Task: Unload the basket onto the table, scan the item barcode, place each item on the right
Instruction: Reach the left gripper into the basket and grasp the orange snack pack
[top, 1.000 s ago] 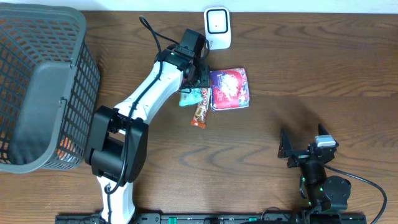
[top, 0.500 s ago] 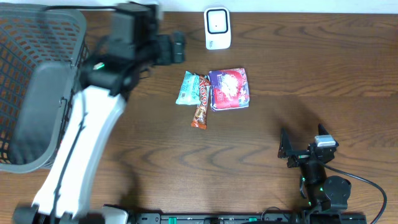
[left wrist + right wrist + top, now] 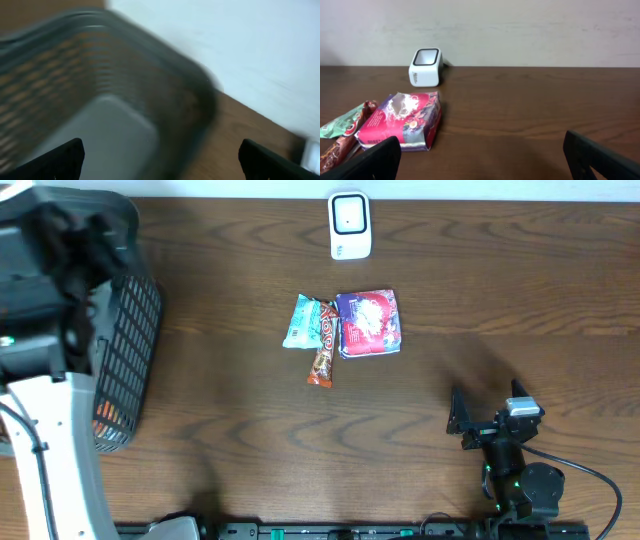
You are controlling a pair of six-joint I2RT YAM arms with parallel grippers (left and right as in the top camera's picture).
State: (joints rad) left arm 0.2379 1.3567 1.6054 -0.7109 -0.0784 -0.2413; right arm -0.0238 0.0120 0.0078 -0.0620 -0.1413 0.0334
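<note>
The purple foil snack pouch (image 3: 369, 322) is laid near the white box-shaped scanner (image 3: 350, 225), ahead-left of the nearer right gripper (image 3: 482, 160), jaws released, empty; the left gripper (image 3: 165, 160), likewise released, is held over the grey mesh basket (image 3: 135, 330).

Basket (image 3: 170, 55) blurred, L arm (image 3: 55, 450) cut off.

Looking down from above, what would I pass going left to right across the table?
Basket, teal packet, brown candy bar, purple packet, right gripper. The white scanner spans the same stretch as the snacks, so it's left out.
</note>
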